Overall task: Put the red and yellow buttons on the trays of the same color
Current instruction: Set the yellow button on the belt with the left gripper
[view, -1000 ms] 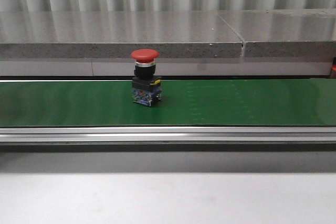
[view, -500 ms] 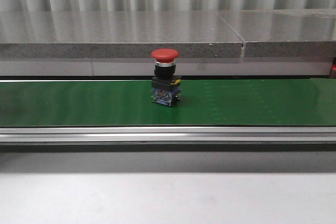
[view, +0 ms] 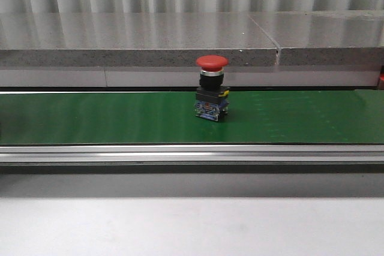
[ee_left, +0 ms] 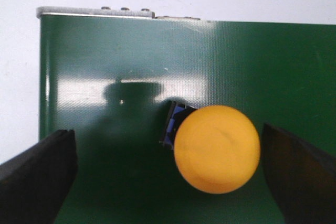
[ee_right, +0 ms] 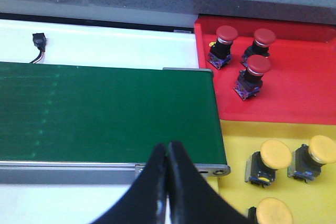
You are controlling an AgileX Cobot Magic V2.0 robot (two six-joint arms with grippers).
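A green conveyor belt (view: 90, 118) spans the scene from side to side, framed by a metal rail (view: 192, 154) along its near edge and a grey stone ledge (view: 138, 40) behind its far edge. Beyond the belt's end, seen from the right wrist, a red tray (ee_right: 294, 98) lies against a yellow tray (ee_right: 236, 150), the red one toward the ledge and the yellow one nearer the rail side. Three red-capped buttons (ee_right: 252, 74) stand on the red tray, clustered toward its belt-side corner, while three yellow-capped buttons (ee_right: 270, 161) sit on the yellow tray, two of them cut off by the frame. On the belt itself a single red button (view: 212, 88) stands upright a little right of the middle of the visible stretch, closer to the far edge than to the rail. In the left wrist view a yellow button (ee_left: 216, 148) rests on the belt near its other end, the left gripper (ee_left: 168, 174) spread wide with one dark finger on either side of the cap and touching nothing. The right gripper (ee_right: 168, 182) is pressed fully together and holds nothing, poised over the rail at the belt's tray-end corner. A small black connector (ee_right: 39, 43) with a short wire lies on the white surface beside the belt's far edge.
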